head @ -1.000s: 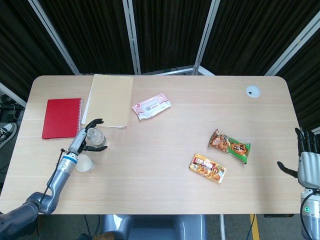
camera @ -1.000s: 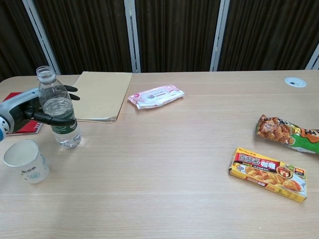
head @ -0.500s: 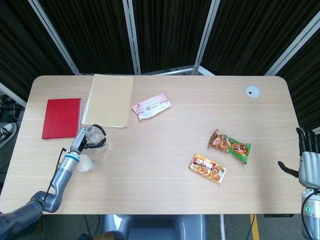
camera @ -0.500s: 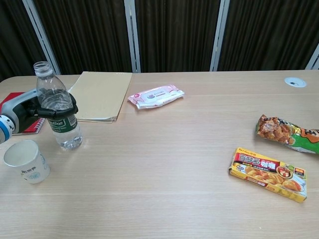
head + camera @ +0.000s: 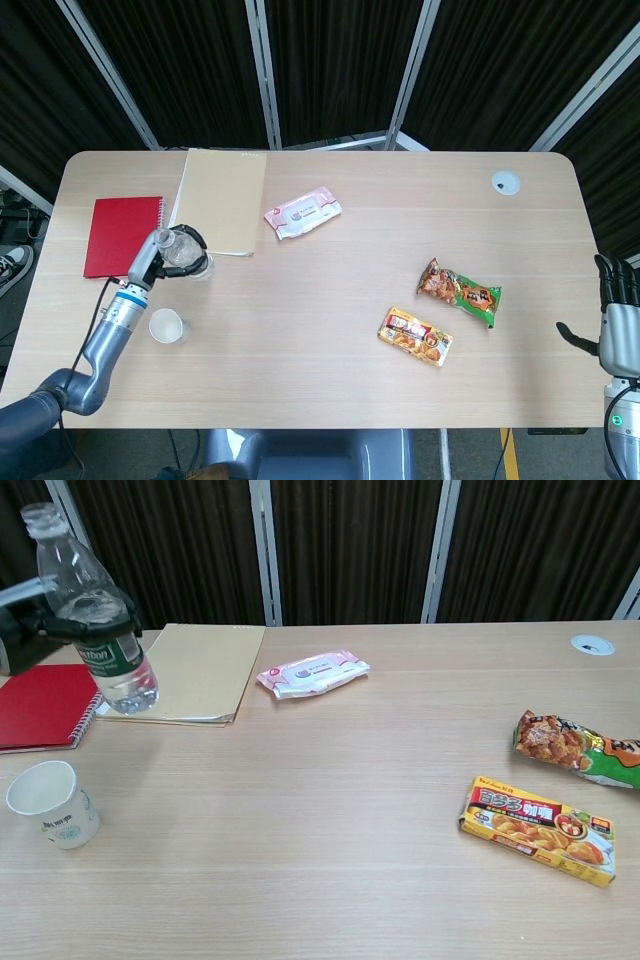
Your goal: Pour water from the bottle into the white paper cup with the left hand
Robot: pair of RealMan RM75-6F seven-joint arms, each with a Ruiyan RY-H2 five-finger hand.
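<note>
A clear plastic water bottle point(image 5: 95, 620) with a green label has no cap on and is partly filled. My left hand point(image 5: 45, 620) grips it around the middle and holds it above the table, tilted slightly left. In the head view the bottle point(image 5: 183, 256) and my left hand point(image 5: 160, 255) sit just beyond the white paper cup point(image 5: 167, 326). The cup point(image 5: 52, 804) stands upright on the table at the near left, below the bottle. My right hand point(image 5: 613, 320) hangs at the far right edge with its fingers apart, holding nothing.
A red spiral notebook point(image 5: 40, 705) and a tan folder point(image 5: 200, 670) lie behind the cup. A pink wipes pack point(image 5: 312, 673) lies mid-table. A green snack bag point(image 5: 570, 745) and a yellow curry box point(image 5: 538, 829) lie on the right. A round grommet point(image 5: 592, 644) is at the back right.
My left hand closed around the bottle and lifted it off the table, moving it up and slightly away. The cup and my right hand have stayed put.
</note>
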